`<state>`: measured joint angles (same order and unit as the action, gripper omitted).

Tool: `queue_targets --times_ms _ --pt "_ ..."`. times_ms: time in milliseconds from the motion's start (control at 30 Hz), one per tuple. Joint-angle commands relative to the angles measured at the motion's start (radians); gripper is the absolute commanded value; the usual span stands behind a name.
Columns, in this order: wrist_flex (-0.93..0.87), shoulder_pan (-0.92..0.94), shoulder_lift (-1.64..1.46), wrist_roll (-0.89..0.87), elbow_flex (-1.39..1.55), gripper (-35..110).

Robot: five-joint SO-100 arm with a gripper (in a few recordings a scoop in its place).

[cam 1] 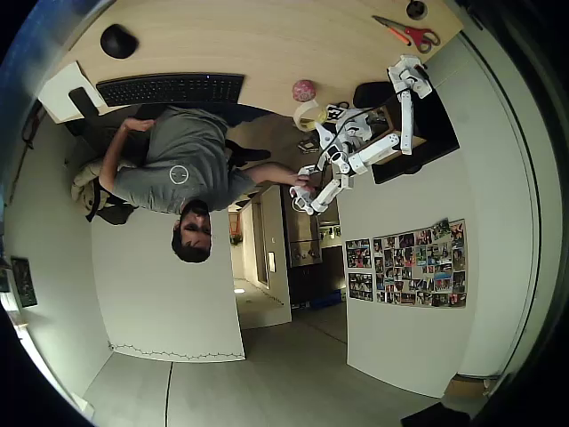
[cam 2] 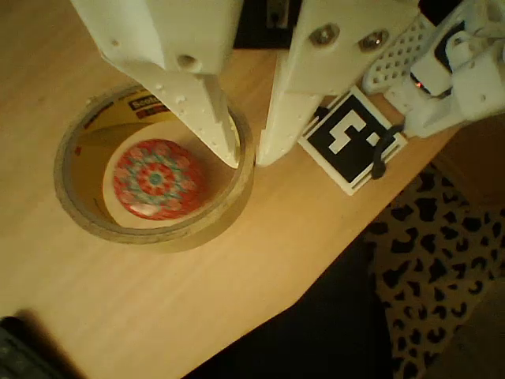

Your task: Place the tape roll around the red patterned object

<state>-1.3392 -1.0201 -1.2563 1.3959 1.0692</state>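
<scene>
- Wrist view first: we see the fingers (cam 2: 246, 158) coming down from the top of the frame, one on each side of the tape roll's (cam 2: 154, 237) wall. The left finger tip sits inside the ring, the right one just outside it, so they're closed on the roll's right-hand wall.
- The tape roll isn't around the red patterned object (cam 2: 155, 179) yet. The red dome shows through the hole, down and to the left of the inner fingertip, with a pale band of the roll's inner face showing all round it. The roll is still held a bit above the desk.
- The dome's top shows a flower-like pattern, with teal at the centre.
- Just right of the outer finger there's a black-and-white marker tile (cam 2: 347, 138) lying on the desk, close to the desk edge.
- Below the desk edge, to the lower right of the fingers, we spot a leopard-print surface (cam 2: 426, 260).
- Overhead view: the roll (cam 1: 307, 113) is at the arm's tip and the red object (cam 1: 304, 90) looks right beside it, touching or overlapping. It's too small there for us to say more.
- Also on the desk in that view, well away from the fingers: red-handled scissors (cam 1: 411, 34), a black keyboard (cam 1: 171, 89) and a black mouse (cam 1: 117, 41).
- A person in a grey shirt (cam 1: 178, 169) sits at the desk beside the keyboard.
</scene>
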Motion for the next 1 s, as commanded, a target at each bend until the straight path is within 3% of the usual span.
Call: queue_targets --times_ms 0,500,800,967 --pt "-0.008 0.003 0.002 0.012 -0.046 0" --pt "-0.005 0.091 0.121 -0.034 -0.077 4" --pt "-0.041 0.089 0.063 -0.043 -0.051 28" --pt "-0.233 0.112 0.021 -0.038 -0.172 34"
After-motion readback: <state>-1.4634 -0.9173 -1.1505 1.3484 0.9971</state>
